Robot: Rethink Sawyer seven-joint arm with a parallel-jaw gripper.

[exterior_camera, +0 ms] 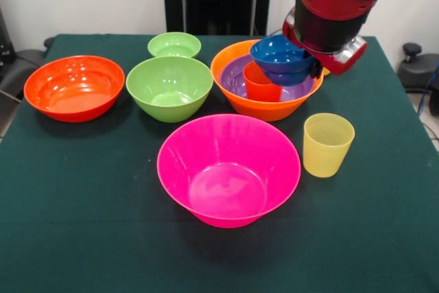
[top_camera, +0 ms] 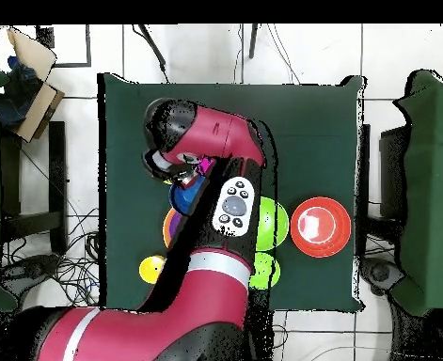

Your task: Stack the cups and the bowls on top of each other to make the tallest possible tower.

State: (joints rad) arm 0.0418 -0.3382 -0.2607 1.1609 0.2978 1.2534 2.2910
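Table, covered in dark green cloth, carries everything here, and the red and black arm sweeps across most of it in the overhead view, hiding much of what lies beneath. Among the bowls the large pink bowl is the biggest: glossy, upright, mouth open to the ceiling, at the table's near middle in the front view. The large orange bowl sits behind it to the right as the base of the tower, its mouth also upward; the shallow purple bowl is nested inside it, and a red-orange cup stands upright in the purple bowl, its long axis vertical. The small blue bowl hangs above that cup, tilted a little so its mouth faces up and towards the camera, right at the gripper. The gripper's tip is visible at the blue bowl's edge, below the arm's wrist, and its jaws are closed on the bowl's rim, holding it. The red-orange bowl rests well apart at the left edge, ribbed inside, upright. The medium green bowl stands between it and the tower, with the small green bowl just behind. A yellow cup, upright and faintly ribbed, stands just right of the pink bowl.
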